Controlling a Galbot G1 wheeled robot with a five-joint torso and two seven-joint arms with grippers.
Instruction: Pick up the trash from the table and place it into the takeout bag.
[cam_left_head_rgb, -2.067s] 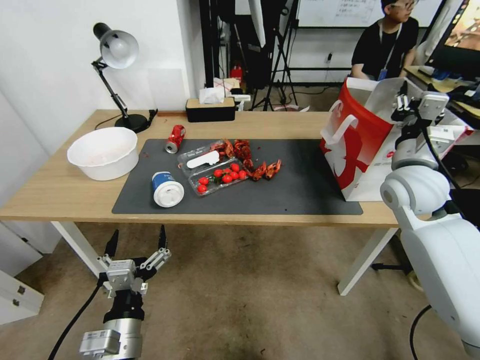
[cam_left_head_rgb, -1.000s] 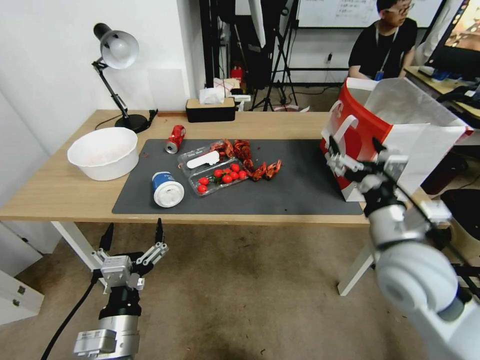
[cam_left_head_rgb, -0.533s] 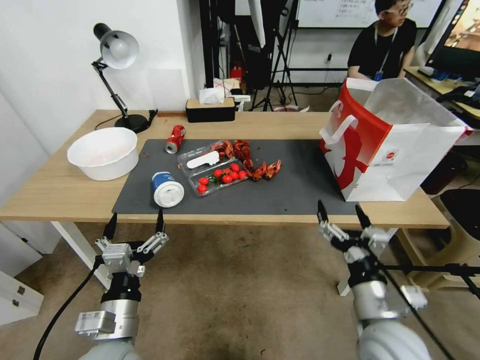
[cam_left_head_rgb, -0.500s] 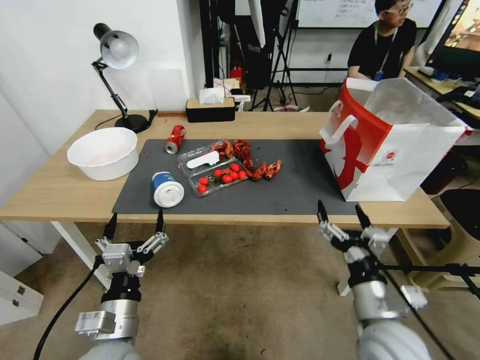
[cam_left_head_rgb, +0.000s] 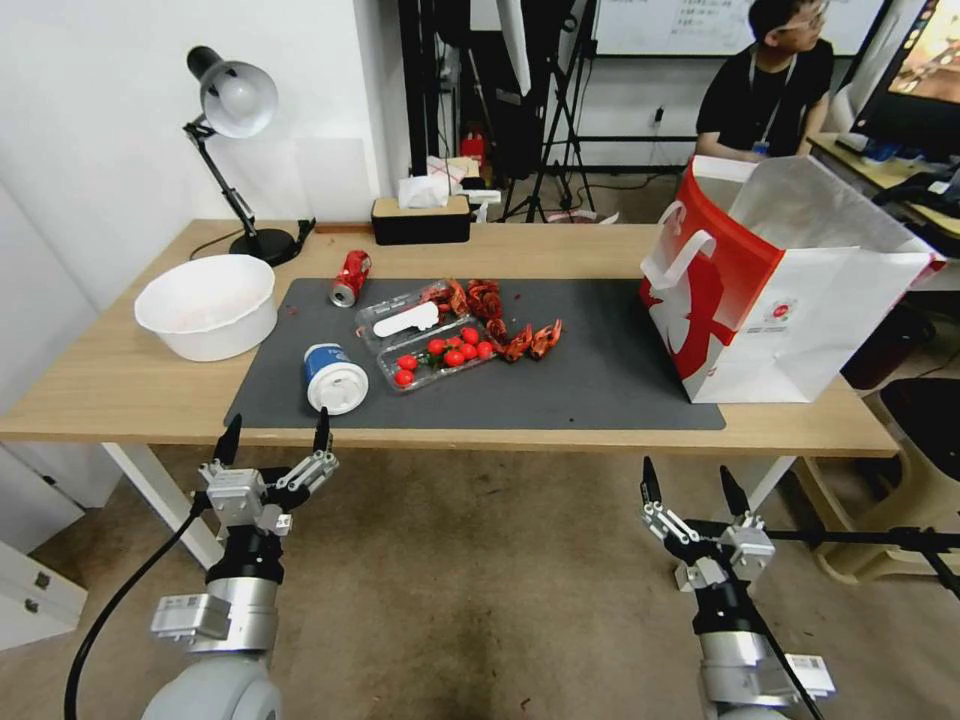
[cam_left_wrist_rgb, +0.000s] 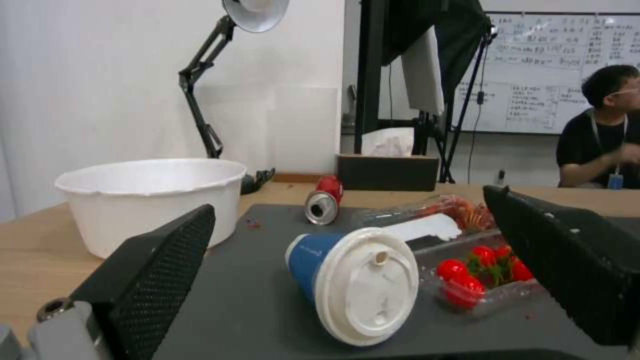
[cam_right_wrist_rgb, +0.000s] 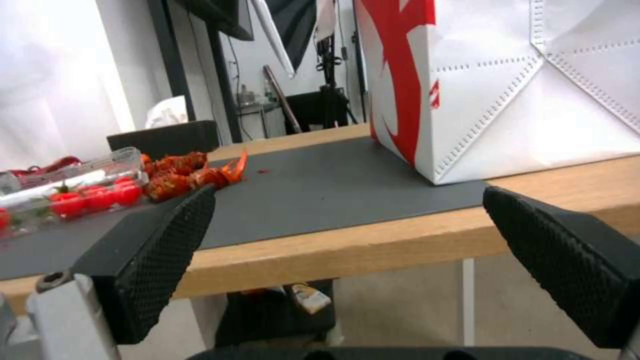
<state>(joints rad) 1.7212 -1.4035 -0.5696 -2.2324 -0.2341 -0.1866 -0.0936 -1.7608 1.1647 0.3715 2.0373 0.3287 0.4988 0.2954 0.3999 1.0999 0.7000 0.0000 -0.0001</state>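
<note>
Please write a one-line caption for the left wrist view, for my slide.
Open left end effector facing a blue-and-white paper cup lying on its side on the grey mat.

I'm looking at my left gripper (cam_left_head_rgb: 273, 447): two slim black tapering fingers (cam_left_head_rgb: 229, 440) on silver linkage bars, bolted to a boxy silver-grey block with small screws. Below it a black collar is giving way to a brushed metal cylinder carrying a flat grey tag, then a rounded pale grey arm shell. A thick black cable (cam_left_head_rgb: 118, 610) is looping off its side. My right gripper (cam_left_head_rgb: 694, 484) is showing the same build, with a white labelled tag on its metal wrist and a thin black cable. Up close, the finger pads (cam_left_wrist_rgb: 157, 272) are showing a fine black diamond-knurled texture, with a silver screw head at the base.
</note>
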